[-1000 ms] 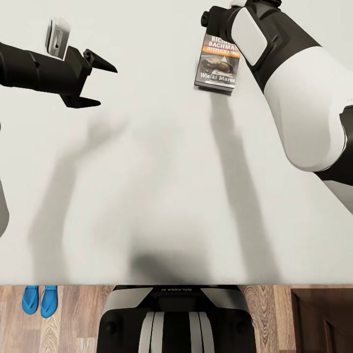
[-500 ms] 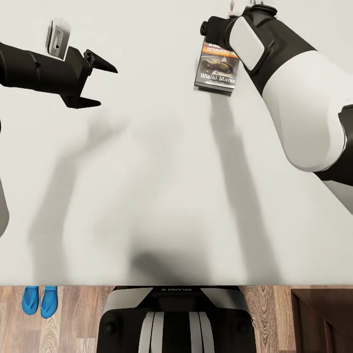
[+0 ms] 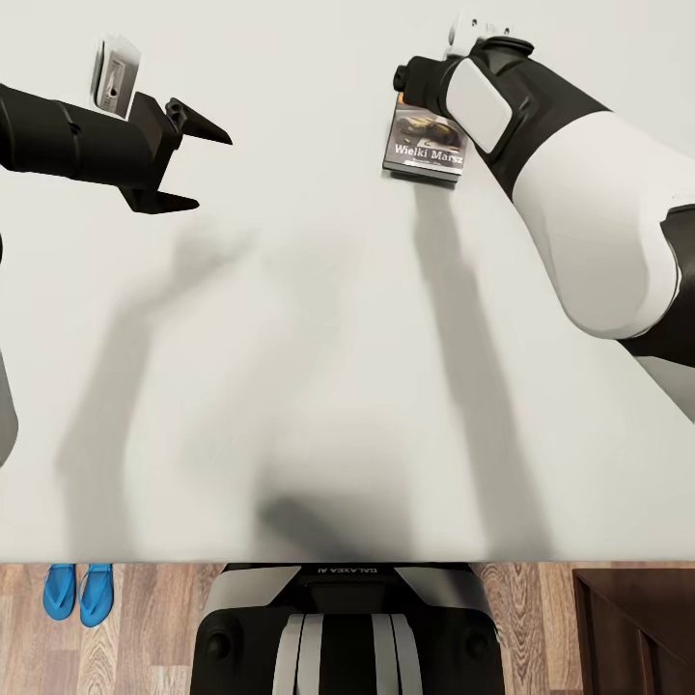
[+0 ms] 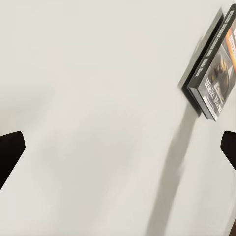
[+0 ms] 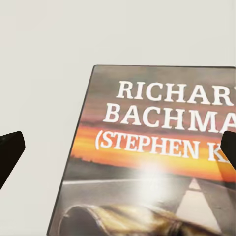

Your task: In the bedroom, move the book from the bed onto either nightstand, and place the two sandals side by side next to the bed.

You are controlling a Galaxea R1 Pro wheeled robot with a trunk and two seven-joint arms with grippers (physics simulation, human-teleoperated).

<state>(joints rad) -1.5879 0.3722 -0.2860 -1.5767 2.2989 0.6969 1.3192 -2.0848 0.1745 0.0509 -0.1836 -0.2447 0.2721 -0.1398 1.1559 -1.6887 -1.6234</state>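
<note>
The book (image 3: 425, 147) lies flat on the bed's pale mattress (image 3: 319, 367), a little right of centre; its top is covered by my right arm (image 3: 541, 145). In the right wrist view the book's cover (image 5: 157, 162) is close below my right gripper (image 5: 118, 152), which is open with its dark fingertips (image 5: 10, 152) wide apart on either side. My left gripper (image 3: 208, 171) hovers open over bare mattress to the book's left, holding nothing. Its wrist view catches the book (image 4: 214, 73) off to one side. The two blue sandals (image 3: 77, 591) lie side by side on the wood floor by the bed's near edge.
A dark brown nightstand (image 3: 637, 627) stands on the floor at the near right of the bed. My own base (image 3: 347, 627) presses against the bed's near edge. Wood planks (image 3: 154, 627) run between the sandals and the base.
My right arm has come down over the book, hiding more of its cover in the head view. The left arm, the book and the sandals have stayed put.
</note>
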